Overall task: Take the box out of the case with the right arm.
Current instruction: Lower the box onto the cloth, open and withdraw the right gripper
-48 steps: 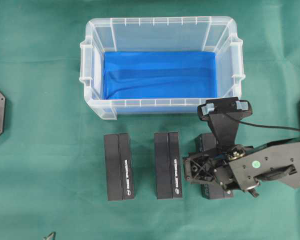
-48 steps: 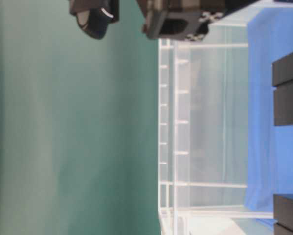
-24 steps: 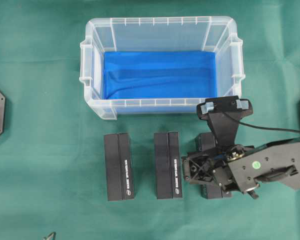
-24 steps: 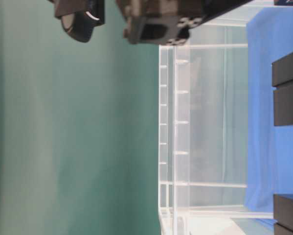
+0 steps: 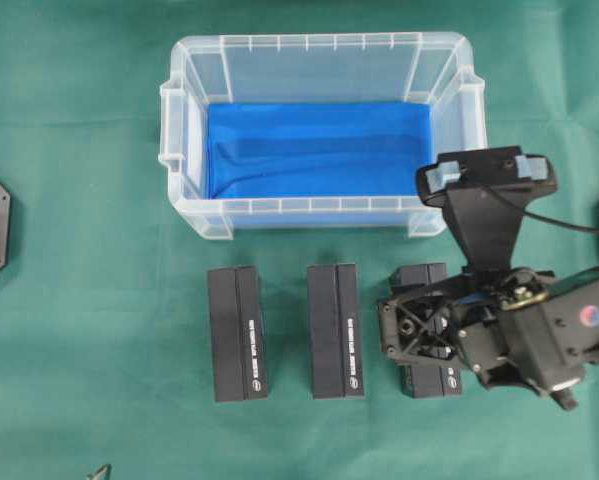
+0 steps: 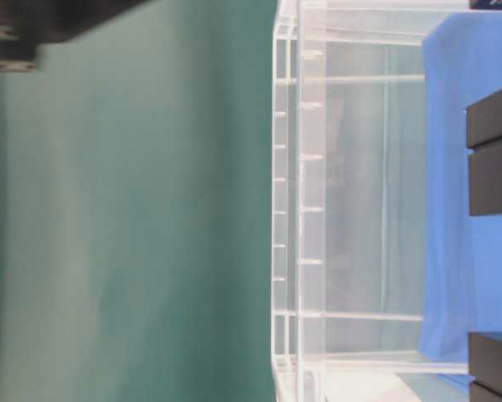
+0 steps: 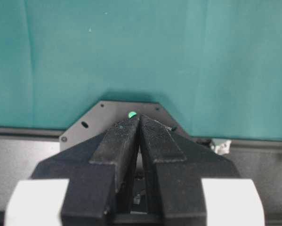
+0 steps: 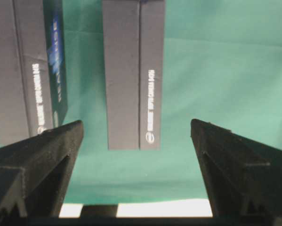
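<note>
Your right hand [image 5: 411, 330] hangs with its fingers spread wide and nothing between them. Directly beneath it lies the third black box [image 5: 426, 325], flat on the green bench [image 5: 89, 300], mostly hidden by the hand in the overhead view. To the hand's side away from its arm lie the middle box [image 5: 336, 331] and, beyond that, the far box [image 5: 237, 333], parallel and apart from one another. In the right wrist view, two boxes show ahead of the open fingers [image 8: 35, 162], the one between the fingertips being well clear of both.

The case [image 5: 184, 115] sits beyond the row of boxes, just past the hand's camera mount, its blue lining [image 5: 319, 150] bare.

Your left hand [image 7: 139, 141] is clenched shut on nothing, over the bench edge.
</note>
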You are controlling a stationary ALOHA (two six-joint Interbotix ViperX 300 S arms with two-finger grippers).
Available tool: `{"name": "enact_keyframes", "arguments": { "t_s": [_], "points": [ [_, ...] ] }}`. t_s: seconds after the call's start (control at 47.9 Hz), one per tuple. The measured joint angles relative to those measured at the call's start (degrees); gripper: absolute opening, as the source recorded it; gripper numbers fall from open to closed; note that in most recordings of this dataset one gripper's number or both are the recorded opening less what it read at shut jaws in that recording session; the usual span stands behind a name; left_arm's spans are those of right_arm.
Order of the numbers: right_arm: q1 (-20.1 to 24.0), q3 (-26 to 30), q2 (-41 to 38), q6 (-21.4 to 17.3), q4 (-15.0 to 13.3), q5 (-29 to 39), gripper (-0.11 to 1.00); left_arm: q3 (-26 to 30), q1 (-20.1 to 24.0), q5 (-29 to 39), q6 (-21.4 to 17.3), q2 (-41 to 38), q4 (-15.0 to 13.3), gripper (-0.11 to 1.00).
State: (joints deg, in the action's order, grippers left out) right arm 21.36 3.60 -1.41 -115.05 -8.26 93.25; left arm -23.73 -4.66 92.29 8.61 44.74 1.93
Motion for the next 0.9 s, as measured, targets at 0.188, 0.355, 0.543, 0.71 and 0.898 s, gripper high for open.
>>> {"name": "enact_keyframes", "arguments": {
  "t_s": [0.188, 0.355, 0.543, 0.71, 0.898],
  "points": [
    [-0.18, 3.34, 0.0, 1.14, -0.18, 3.34, 0.89, 0.0, 0.0, 0.0, 0.0, 0.0, 0.0, 0.0],
    [-0.26, 3.52, 0.0, 1.23, -0.35, 3.52, 0.89, 0.0, 0.0, 0.0, 0.0, 0.0, 0.0, 0.0],
    [-0.35, 3.08, 0.26, 1.23, -0.62, 3.87, 0.89, 0.0, 0.0, 0.0, 0.0, -0.09, 0.0, 0.0],
    [-0.26, -1.49, 3.52, -0.09, -0.53, 3.43, 0.89, 0.0, 0.0, 0.0, 0.0, -0.18, 0.0, 0.0],
    [0.62, -8.53, 9.49, -2.81, -0.44, 1.93, 0.89, 0.0, 0.0, 0.0, 0.0, -0.18, 0.0, 0.0]
  ]
}}
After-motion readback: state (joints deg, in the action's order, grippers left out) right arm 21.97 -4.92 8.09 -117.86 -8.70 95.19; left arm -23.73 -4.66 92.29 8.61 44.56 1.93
